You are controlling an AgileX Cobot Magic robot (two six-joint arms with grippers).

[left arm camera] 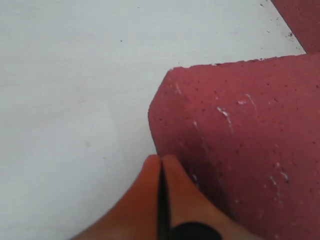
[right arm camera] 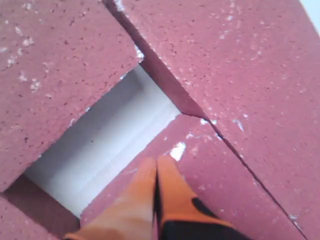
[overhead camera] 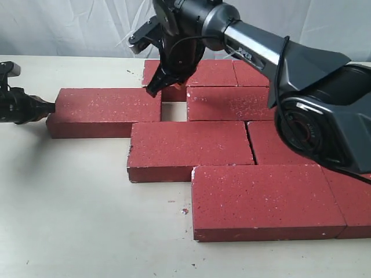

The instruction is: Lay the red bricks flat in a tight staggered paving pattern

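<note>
Exterior view showed the bricks (overhead camera: 191, 147) flat on the table (overhead camera: 87, 220), one gap (overhead camera: 174, 110) open. The left gripper (overhead camera: 48, 106), jaws together, butted the end of the left brick (overhead camera: 107, 107), likely to shove it inward; the right gripper (overhead camera: 155, 88), jaws also together, hung poised beside that gap.

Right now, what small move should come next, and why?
Probably the left gripper, shut against the outer end of the left brick, should nudge it toward the neighbouring brick, because an open gap separates them. The right gripper, shut, sits at that gap's edge.
</note>
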